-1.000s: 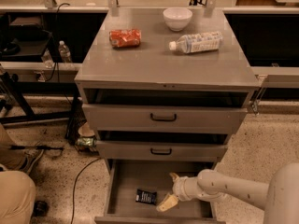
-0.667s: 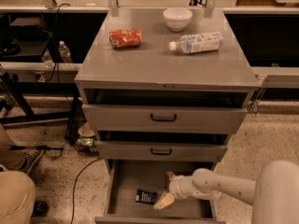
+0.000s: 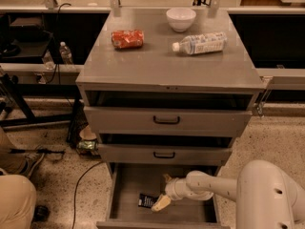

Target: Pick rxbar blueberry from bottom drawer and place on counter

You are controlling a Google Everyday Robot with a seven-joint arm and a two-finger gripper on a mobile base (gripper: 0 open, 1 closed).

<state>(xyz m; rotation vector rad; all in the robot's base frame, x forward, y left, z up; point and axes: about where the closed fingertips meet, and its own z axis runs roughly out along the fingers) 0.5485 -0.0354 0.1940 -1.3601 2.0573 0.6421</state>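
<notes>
The bottom drawer (image 3: 128, 190) stands pulled open at the foot of the cabinet. The rxbar blueberry (image 3: 147, 200), a small dark flat bar, lies on the drawer's grey floor toward the front. My gripper (image 3: 163, 193) is down inside the drawer, right beside the bar on its right, with one pale finger tip close to it. The white arm reaches in from the lower right. The counter (image 3: 162, 63) is the flat grey top of the cabinet above.
On the counter lie a crushed red-orange can (image 3: 127, 38), a white bowl (image 3: 181, 18) and a plastic bottle (image 3: 200, 43) on its side. Two upper drawers with black handles (image 3: 166, 120) are slightly ajar. A person's legs (image 3: 16, 199) are at the lower left, with cables on the floor.
The gripper has moved left inside the bottom drawer, closer to the dark bar. The bar has not moved.
</notes>
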